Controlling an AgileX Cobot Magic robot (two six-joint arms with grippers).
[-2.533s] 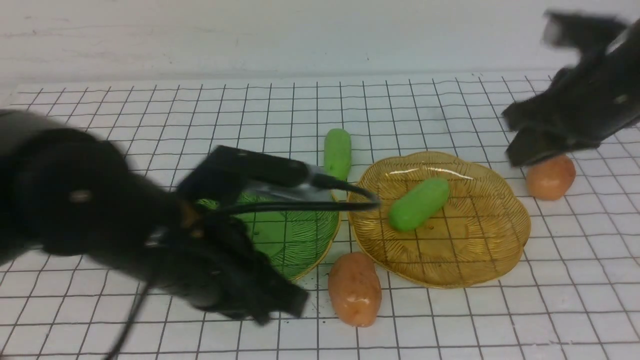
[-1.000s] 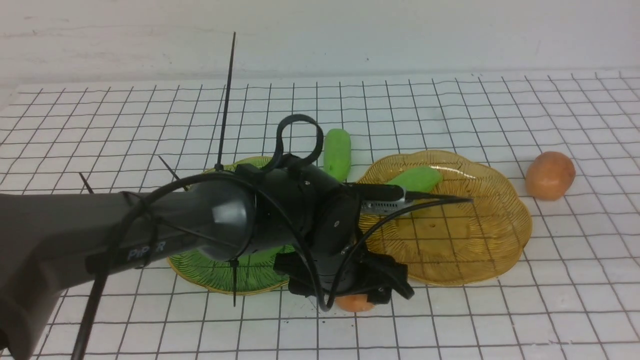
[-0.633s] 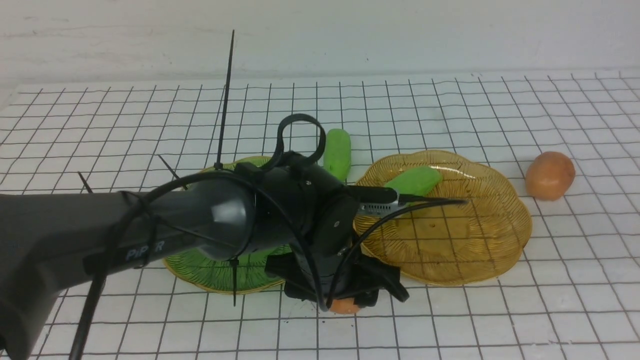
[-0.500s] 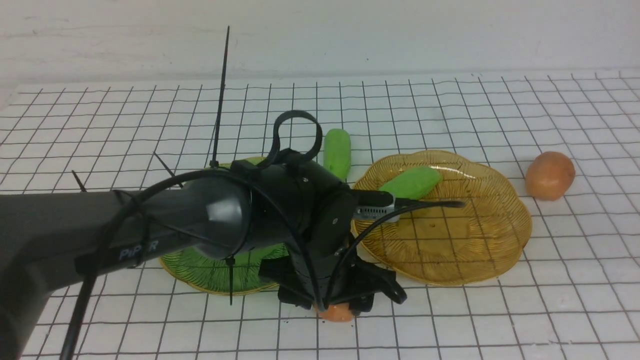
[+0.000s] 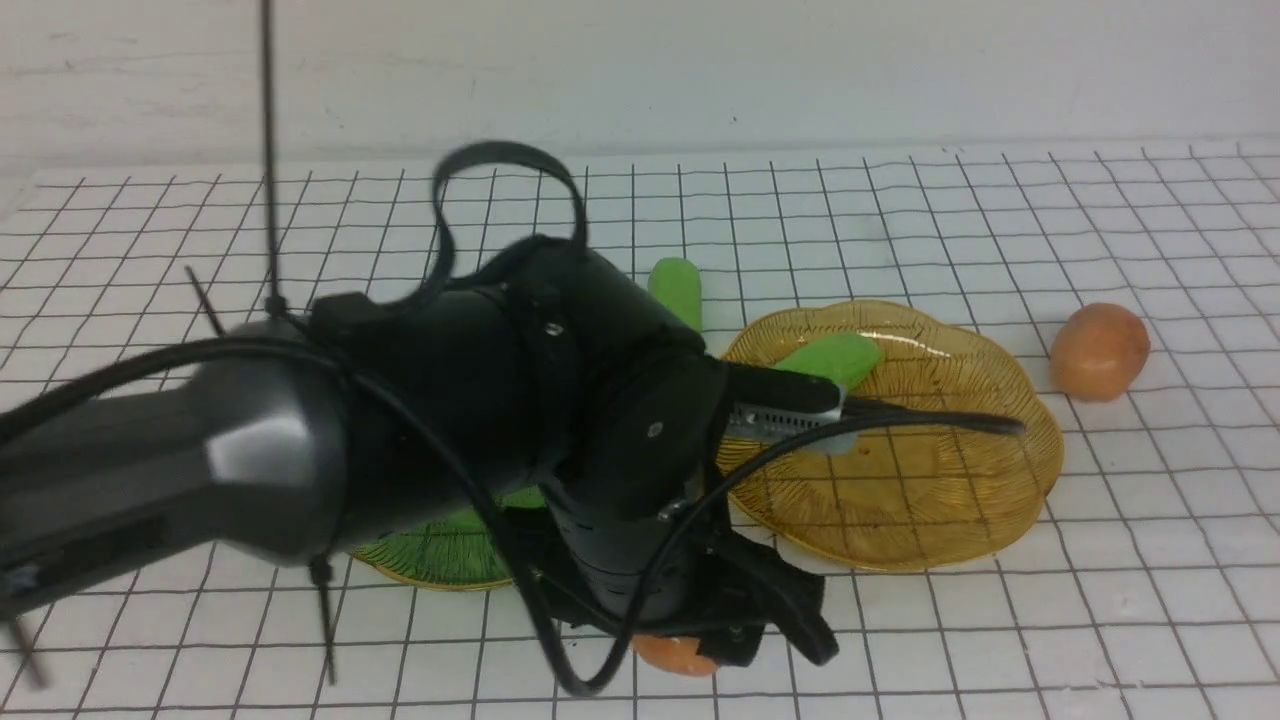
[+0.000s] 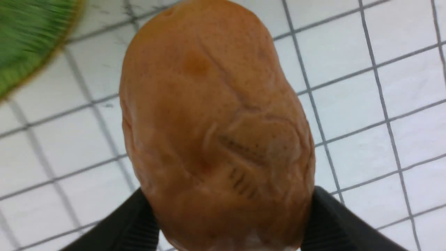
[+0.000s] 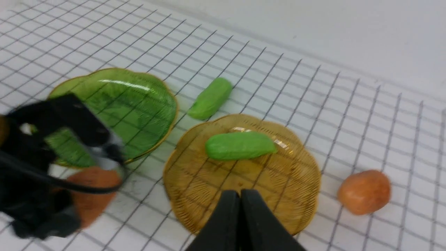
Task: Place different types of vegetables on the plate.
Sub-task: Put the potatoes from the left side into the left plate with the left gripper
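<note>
My left gripper (image 5: 715, 640) is shut on an orange-brown potato (image 5: 672, 655) near the table's front; the potato fills the left wrist view (image 6: 216, 132) between the black fingers (image 6: 331, 226). An amber plate (image 5: 900, 500) holds one green cucumber (image 5: 838, 358). The second cucumber (image 5: 675, 283) lies on the table behind the plates, partly hidden by my left arm. The second potato (image 5: 1100, 352) sits right of the amber plate. My right gripper (image 7: 240, 223) is shut and empty, held high, and out of the front view.
A green plate (image 5: 430, 560) lies left of the amber one, mostly hidden by my left arm; the right wrist view shows it empty (image 7: 139, 104). The white gridded table ends at a pale wall (image 5: 640, 70) behind.
My left arm has come down on the near potato, shut on it and now rises toward the camera with it. My right arm has left the front view.
</note>
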